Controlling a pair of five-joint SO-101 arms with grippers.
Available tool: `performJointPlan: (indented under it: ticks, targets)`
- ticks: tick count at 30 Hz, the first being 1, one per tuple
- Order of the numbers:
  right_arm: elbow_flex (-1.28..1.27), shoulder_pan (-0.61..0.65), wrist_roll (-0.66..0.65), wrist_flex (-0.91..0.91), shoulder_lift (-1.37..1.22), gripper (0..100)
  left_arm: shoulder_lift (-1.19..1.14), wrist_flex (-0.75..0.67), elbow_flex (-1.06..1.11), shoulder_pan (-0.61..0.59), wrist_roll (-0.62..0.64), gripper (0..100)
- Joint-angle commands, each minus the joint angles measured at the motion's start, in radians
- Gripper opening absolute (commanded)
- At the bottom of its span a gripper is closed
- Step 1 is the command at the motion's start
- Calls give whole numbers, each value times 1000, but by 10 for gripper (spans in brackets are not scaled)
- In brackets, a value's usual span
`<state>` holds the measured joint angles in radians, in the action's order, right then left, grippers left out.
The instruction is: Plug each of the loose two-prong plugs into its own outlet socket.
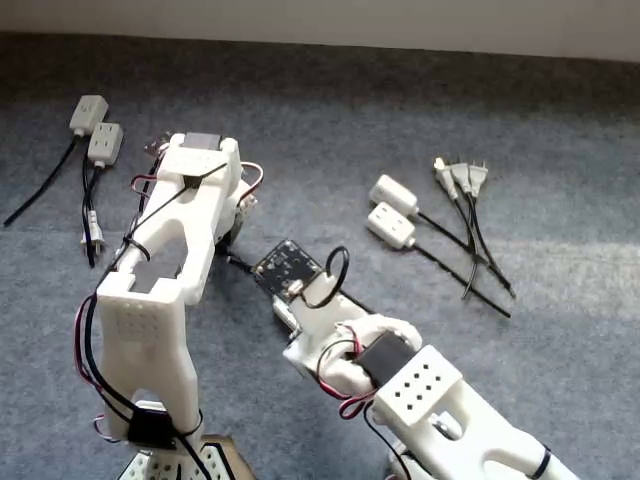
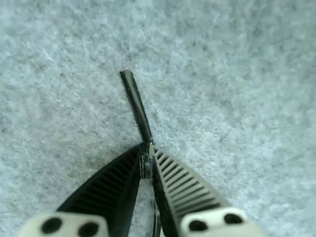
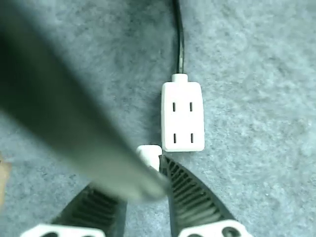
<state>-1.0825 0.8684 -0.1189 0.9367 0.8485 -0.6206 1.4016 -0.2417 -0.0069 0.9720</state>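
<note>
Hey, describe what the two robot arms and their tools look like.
One arm and the other arm are white, blocky shells with grids of small round holes and looping red and black wires. A dark circuit board sits at one wrist. The left tool and right tool are black and ribbed, on white bases.

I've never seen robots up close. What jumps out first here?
The left arm and right arm lean over grey carpet scattered with white outlet blocks and black cords. The right arm's jaws hold a small white plug close beside a two-socket outlet block. The left arm's jaws pinch a thin black cord.
</note>
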Motion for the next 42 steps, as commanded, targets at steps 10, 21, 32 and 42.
performJointPlan:
  ticks: [10,21,32,42]
  targets:
    - [-206,-21,-94,-251,13,8,21,38,-1,1,-9,48]
    - [-220,-124,-100,-424,10,8,19,183,7,-18,-11,49]
    - [-157,-196,-178,-472,-288,8,13,196,10,-96,-137,46]
    - [-96,-252,-186,-317,-179,8,10,189,10,-82,-137,46]
